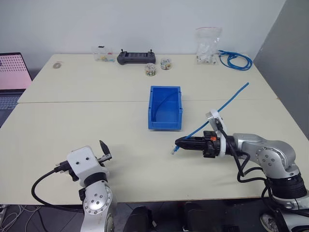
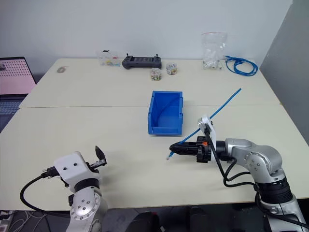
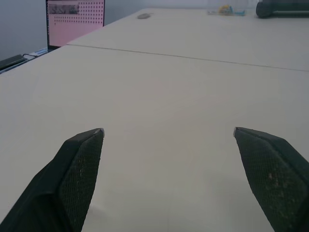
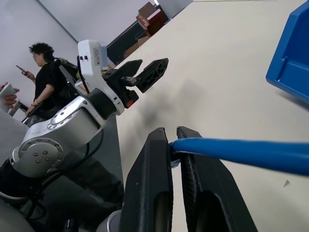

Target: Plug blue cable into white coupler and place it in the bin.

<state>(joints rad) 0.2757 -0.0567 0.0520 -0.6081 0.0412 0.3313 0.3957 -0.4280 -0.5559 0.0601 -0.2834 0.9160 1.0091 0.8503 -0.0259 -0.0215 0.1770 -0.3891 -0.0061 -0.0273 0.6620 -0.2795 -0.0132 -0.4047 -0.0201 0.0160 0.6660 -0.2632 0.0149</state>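
The right tool (image 1: 179, 143) is clamped shut on the blue cable (image 1: 223, 105) just behind its clear plug, which hangs a little above the table (image 1: 72, 121). From the grip the cable rises past the wrist and runs free in the air toward the table's far right. The blue bin (image 1: 165, 108) sits on the table near the middle, beyond the right tool and apart from it. The left tool (image 1: 105, 151) stands fully spread over bare table at the near left, holding nothing.
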